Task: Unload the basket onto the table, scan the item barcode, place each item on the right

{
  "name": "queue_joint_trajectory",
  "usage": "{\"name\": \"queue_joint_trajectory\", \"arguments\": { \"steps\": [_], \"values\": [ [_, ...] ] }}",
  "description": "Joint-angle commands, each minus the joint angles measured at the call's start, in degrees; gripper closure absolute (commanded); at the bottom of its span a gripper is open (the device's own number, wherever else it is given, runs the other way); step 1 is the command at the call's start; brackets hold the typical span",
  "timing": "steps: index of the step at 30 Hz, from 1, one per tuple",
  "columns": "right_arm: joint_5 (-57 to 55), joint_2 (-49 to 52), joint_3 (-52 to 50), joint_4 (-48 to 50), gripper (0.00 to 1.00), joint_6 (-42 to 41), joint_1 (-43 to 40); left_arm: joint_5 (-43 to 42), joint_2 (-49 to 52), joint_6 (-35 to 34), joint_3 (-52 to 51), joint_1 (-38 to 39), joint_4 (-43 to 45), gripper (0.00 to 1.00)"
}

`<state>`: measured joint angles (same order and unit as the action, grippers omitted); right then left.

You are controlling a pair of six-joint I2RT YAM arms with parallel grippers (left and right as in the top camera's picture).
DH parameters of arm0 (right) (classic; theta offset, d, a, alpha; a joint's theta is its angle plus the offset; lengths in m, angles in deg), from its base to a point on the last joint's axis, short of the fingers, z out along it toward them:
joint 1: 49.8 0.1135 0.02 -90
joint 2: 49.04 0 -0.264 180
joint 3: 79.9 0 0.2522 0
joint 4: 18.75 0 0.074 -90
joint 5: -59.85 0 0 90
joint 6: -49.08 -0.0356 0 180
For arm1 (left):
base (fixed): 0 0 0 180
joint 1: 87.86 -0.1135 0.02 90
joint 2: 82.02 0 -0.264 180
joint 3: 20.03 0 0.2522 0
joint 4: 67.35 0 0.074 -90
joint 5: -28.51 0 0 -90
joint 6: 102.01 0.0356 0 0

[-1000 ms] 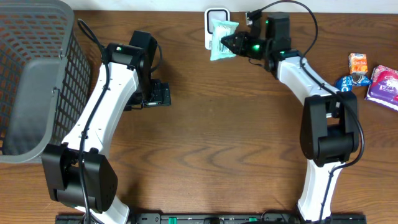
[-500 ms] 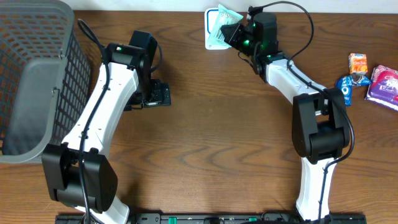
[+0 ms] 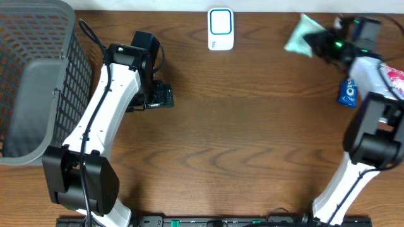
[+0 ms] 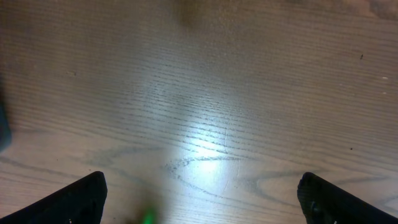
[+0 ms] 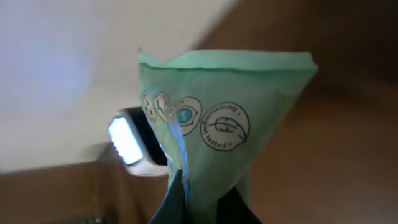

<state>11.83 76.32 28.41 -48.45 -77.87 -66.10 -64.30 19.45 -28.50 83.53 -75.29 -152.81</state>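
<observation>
The item is a pale green packet (image 3: 300,34) with round printed marks, held in the air at the table's back right. My right gripper (image 3: 315,42) is shut on its lower end, and in the right wrist view the packet (image 5: 224,124) rises from between the dark fingers (image 5: 180,202) of that gripper (image 5: 208,202). The white barcode scanner (image 3: 221,28) stands at the back centre, well to the left of the packet; its lit window (image 5: 126,142) shows behind the packet. My left gripper (image 3: 161,96) hangs open over bare wood left of centre, with nothing between its fingertips (image 4: 79,198).
A large grey mesh basket (image 3: 31,82) fills the left side of the table. A blue snack pack (image 3: 348,93) and a pink packet (image 3: 396,75) lie at the right edge by my right arm. The left arm's links stretch from the front edge up to mid-table.
My right arm has swung the green packet away from the scanner's face, far to the right. The left arm has not moved.
</observation>
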Motion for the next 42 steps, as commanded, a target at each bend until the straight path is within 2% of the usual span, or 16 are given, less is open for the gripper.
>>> {"name": "queue_joint_trajectory", "arguments": {
  "steps": [1,2,3,4,6,9,15,20,23,25,27,32,35,36,42],
  "values": [
    [-6.45,-2.40,0.35,-11.50,0.88,9.64,-5.18,0.52,-0.35,0.15,0.42,-0.02,-0.24,0.02],
    [-7.65,-2.40,0.35,-12.83,0.83,10.51,-5.90,0.52,-0.35,0.15,0.42,-0.02,-0.24,0.02],
    [-10.27,-2.40,0.35,-16.20,0.72,14.40,-8.52,0.52,-0.35,0.15,0.42,-0.02,-0.24,0.02],
    [-10.64,-2.40,0.35,-17.03,0.68,15.34,-9.46,0.52,-0.35,0.15,0.42,-0.02,-0.24,0.02],
    [-10.62,-2.40,0.35,-18.97,0.70,16.85,-12.33,0.52,-0.35,0.15,0.42,-0.02,-0.24,0.02],
    [-10.14,-2.51,0.35,-21.35,0.59,16.90,-16.04,0.52,-0.35,0.15,0.42,-0.02,-0.24,0.02],
    [-9.03,-8.57,0.35,-26.82,0.56,25.94,-17.62,0.52,-0.35,0.15,0.42,-0.02,-0.24,0.02],
    [-3.72,-18.27,0.35,-29.42,0.56,27.45,-16.52,0.52,-0.35,0.15,0.42,-0.02,-0.24,0.02],
    [-3.52,-25.46,0.35,-39.58,0.54,33.29,-15.41,0.52,-0.35,0.15,0.42,-0.02,-0.24,0.02],
    [-4.90,-30.60,0.28,-50.36,0.54,37.59,-14.58,0.52,-0.35,0.15,0.42,-0.02,-0.26,0.02],
    [-6.67,-34.10,0.11,-57.16,0.54,38.51,-14.01,0.52,-0.35,0.15,0.42,-0.02,-0.24,0.02],
    [-7.30,-45.57,-4.44,-69.18,0.54,43.91,-13.57,0.52,-0.35,0.15,0.42,-0.02,-0.24,0.02],
    [-6.21,-55.93,-12.87,-70.20,0.51,43.82,-12.61,0.52,-0.35,0.15,0.42,-0.02,-0.24,0.02],
    [-3.89,-61.90,-18.60,-70.23,0.01,43.54,-12.07,0.55,-0.35,0.15,0.42,-0.02,-0.24,0.02],
    [-2.01,-72.48,-29.59,-70.62,0.01,32.37,-12.11,0.52,-0.35,0.15,0.42,-0.02,-0.24,0.02]
  ]
}}
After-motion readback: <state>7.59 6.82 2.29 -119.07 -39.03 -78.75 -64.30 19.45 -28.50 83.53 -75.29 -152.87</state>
